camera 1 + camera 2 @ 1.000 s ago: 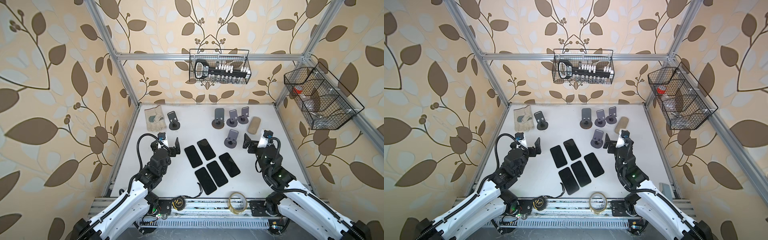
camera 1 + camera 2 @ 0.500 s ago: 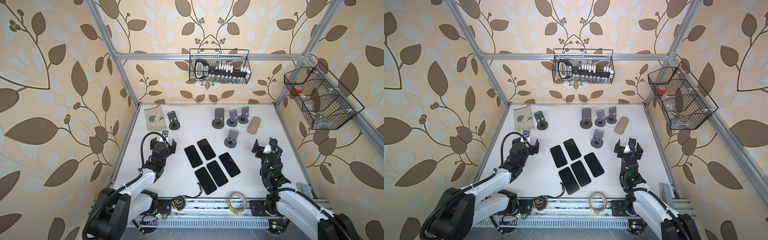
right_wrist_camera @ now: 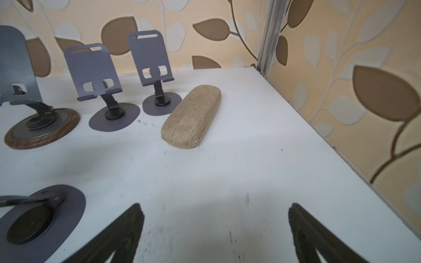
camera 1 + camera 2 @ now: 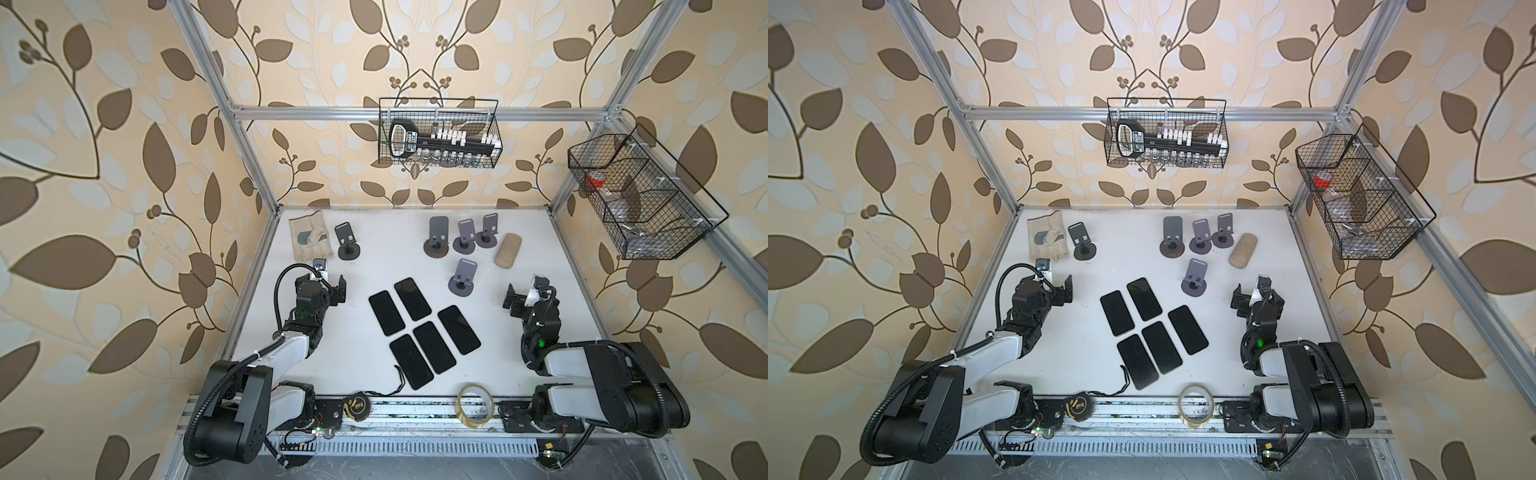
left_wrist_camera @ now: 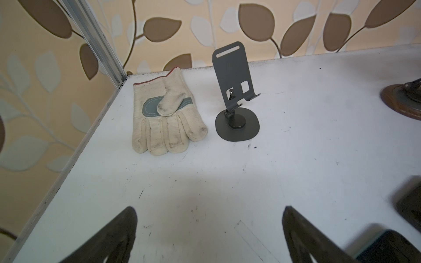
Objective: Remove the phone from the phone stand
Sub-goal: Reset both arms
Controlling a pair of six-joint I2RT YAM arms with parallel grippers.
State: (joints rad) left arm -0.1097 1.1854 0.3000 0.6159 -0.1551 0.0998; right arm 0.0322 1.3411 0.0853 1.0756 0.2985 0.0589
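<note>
Both top views show five phones (image 4: 434, 347) flat mid-table, every phone stand (image 4: 463, 277) empty (removal looks finished); left gripper (image 5: 209, 211) and right gripper (image 3: 215, 207), jaws spread and empty, sit parked aside, presumably for clearance.

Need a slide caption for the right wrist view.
Right wrist view: open right gripper over the white table, facing a tan fabric case and a row of empty phone stands.
</note>
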